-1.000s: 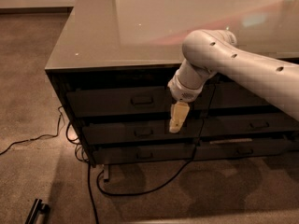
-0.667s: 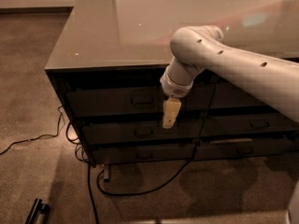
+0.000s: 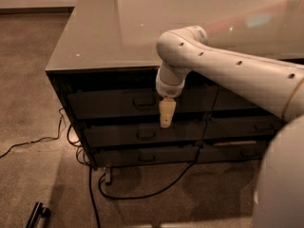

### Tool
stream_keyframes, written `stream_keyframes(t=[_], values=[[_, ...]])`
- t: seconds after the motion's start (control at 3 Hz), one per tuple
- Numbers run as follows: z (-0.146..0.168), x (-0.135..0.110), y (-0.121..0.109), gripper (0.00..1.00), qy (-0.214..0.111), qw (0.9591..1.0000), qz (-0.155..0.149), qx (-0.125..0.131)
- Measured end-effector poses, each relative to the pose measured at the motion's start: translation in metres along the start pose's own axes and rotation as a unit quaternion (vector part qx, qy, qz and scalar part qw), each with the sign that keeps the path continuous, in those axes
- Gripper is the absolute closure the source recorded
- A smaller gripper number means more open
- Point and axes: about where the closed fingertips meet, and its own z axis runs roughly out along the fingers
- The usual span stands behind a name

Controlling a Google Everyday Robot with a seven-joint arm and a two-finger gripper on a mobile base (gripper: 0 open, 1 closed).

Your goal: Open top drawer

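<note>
speckled brownish floor (image 3: 28, 80) on the left, smooth glossy tabletop (image 3: 104, 37), flat dark grey top drawer (image 3: 104, 103) right under it, looks shut, small rectangular pull (image 3: 143, 101), beige tapered end effector (image 3: 166, 114) hanging just right of that pull, grip honestly can't tell, it's slid a bit left toward the pull since earlier

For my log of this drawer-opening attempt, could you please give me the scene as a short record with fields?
target: wide, shallow dark grey top drawer, looks shut
handle: small rectangular metal pull, centre of the drawer front
tool: beige gripper, pointing down in front of the drawer front, just right of the pull; contact cannot be told
reach: white perforated arm, coming in from the right
surroundings: glossy tabletop above the drawers; black cables on the floor
</note>
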Motion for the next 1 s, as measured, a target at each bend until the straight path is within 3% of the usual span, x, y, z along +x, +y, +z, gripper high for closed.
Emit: stream_keyframes(t=[0.67,1.0], values=[[0.031,0.027,-0.025,0.0,0.021,0.999,0.034,-0.019],[0.038,0.038,-0.041,0.0,0.015,0.9981,0.055,-0.024]])
